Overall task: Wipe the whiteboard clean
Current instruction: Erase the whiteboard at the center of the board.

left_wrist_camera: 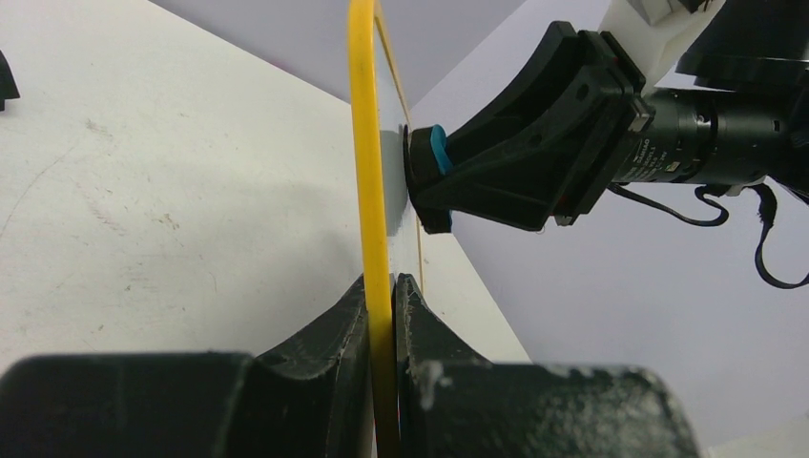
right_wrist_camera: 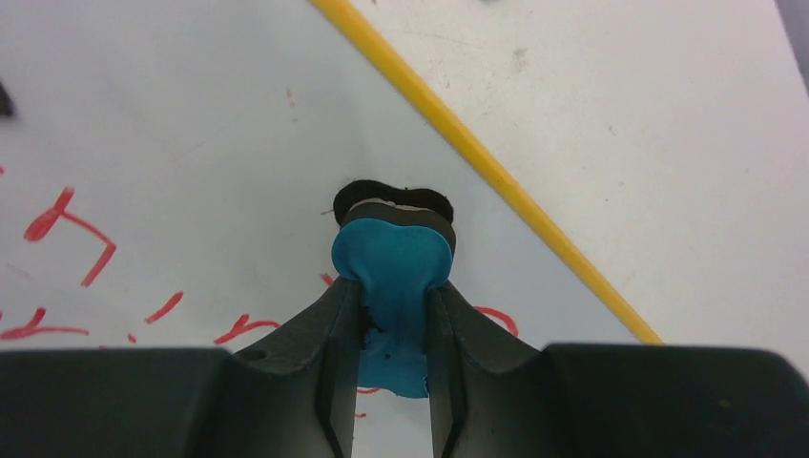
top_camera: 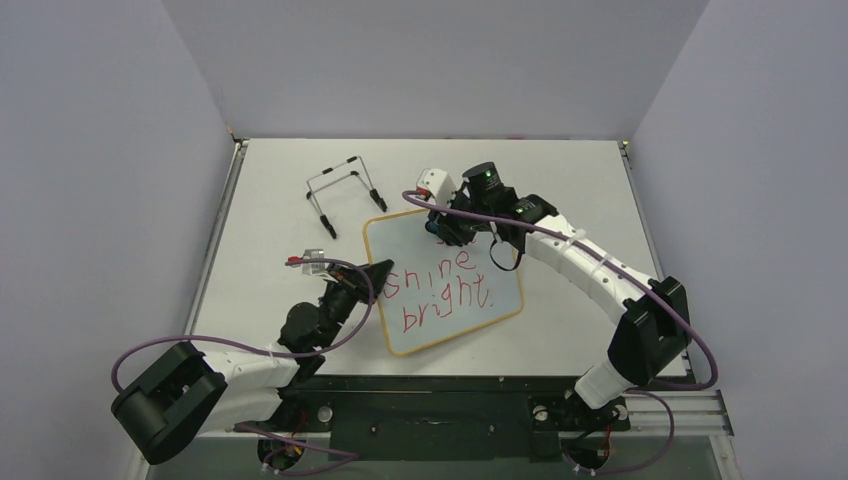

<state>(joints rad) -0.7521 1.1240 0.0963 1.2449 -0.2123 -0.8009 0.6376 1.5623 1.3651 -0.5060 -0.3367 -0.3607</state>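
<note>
One whiteboard (top_camera: 405,238), one eraser (right_wrist_camera: 396,258), one wire stand (top_camera: 335,169).

Soft, even light from overhead, bright on my white counter (top_camera: 280,200). The whiteboard (left_wrist_camera: 367,143) throws a faint, soft-edged shadow there. Top view sharp; in both wrist views my jaws loom dark and blurred at the bottom.

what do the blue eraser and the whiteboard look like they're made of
The blue eraser: soft foam, matte, likely; it bulges where the right claw pinches it, with a dark felt-like pad. The whiteboard: glossy white face, smooth yellow frame, probably plastic.
</note>
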